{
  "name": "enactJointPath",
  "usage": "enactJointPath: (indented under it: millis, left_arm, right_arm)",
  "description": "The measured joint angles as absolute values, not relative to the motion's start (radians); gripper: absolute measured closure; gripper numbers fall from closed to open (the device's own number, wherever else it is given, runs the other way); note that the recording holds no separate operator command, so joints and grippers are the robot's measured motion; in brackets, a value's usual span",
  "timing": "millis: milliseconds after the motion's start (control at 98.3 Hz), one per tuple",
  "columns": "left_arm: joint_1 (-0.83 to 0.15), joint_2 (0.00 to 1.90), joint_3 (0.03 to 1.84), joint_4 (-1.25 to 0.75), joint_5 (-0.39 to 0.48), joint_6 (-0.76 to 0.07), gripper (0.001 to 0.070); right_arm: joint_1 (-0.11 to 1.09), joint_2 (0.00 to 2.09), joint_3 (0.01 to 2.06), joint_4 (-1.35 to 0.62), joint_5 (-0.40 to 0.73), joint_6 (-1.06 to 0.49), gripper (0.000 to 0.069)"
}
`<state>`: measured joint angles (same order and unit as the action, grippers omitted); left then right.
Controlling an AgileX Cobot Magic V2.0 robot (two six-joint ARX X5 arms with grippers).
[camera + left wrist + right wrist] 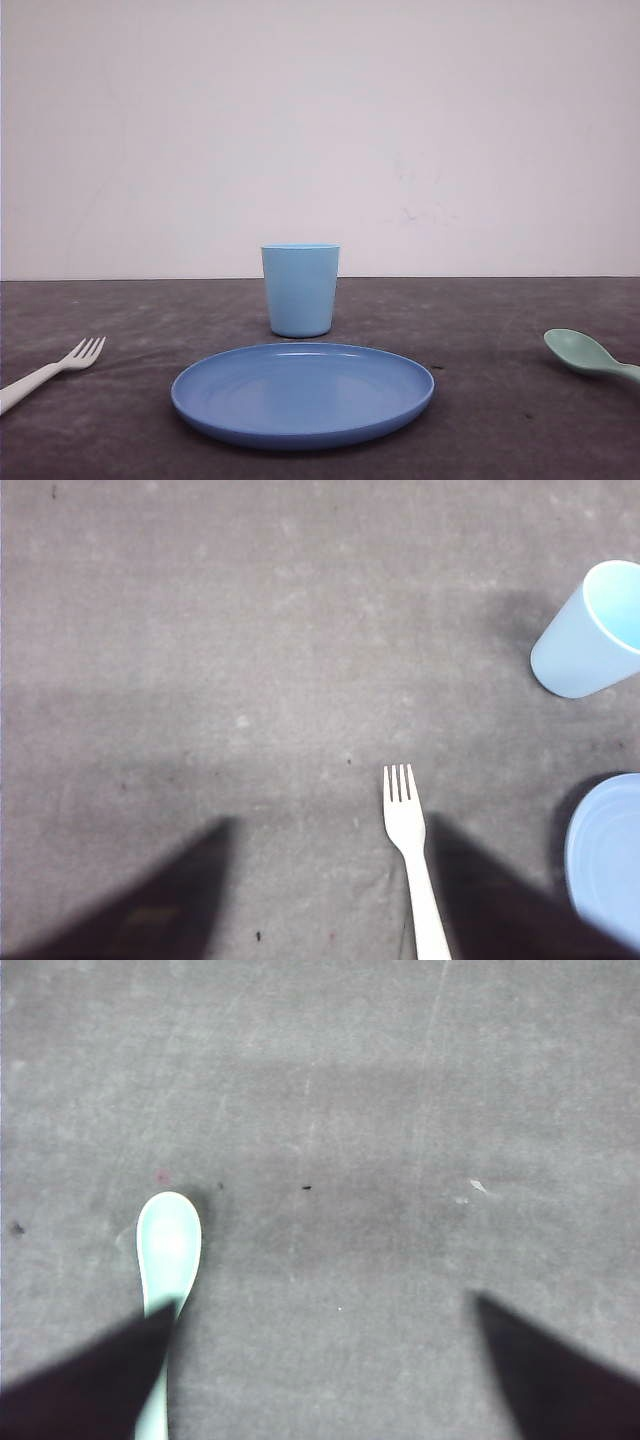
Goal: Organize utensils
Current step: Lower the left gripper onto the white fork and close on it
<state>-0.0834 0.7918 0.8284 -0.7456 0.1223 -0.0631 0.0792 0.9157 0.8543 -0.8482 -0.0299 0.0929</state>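
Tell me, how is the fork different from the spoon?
The fork is white, while the spoon is pale mint green. The fork ends in four thin tines; the spoon ends in a smooth oval bowl. In the front view, the fork lies left of the blue plate and the spoon lies right of it. Both lie flat on the dark table, handles toward the robot, untouched.

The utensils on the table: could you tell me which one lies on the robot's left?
The white fork, left of the blue plate; the mint-green spoon lies right.

White fork [52, 370] — blue plate — mint spoon [588, 354].
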Motion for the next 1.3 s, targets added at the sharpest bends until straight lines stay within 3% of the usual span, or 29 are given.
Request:
enactJointPath:
  millis: [61,356,610,794,1058,1302]
  left_arm:
    - [-0.084,0.792,0.828,-0.746,0.123,-0.063,0.0212]
    - [-0.087,0.793,0.828,-0.750,0.129,-0.103,0.0195]
    - [-0.204,0.854,0.768,-0.754,0.137,-0.196,0.0195]
    - [-0.313,0.928,0.669,-0.650,0.133,-0.278,0.0195]
    - [-0.442,1.064,0.651,-0.529,0.012,-0.335,0.0196]
    - [-0.502,1.230,0.651,-0.428,-0.027,-0.357,0.0196]
  right_arm:
    - [0.079,0.916,0.854,-0.848,-0.030,0.093,0.0009]
    - [0.079,0.916,0.854,-0.848,-0.030,0.092,0.0011]
    - [0.079,0.916,0.854,-0.848,-0.030,0.092,0.0011]
    - [0.079,0.916,0.854,-0.849,-0.030,0.092,0.0011]
    - [0.079,0.916,0.854,-0.849,-0.030,0.092,0.0011]
    - [0.079,0.916,0.854,-0.849,-0.030,0.092,0.0011]
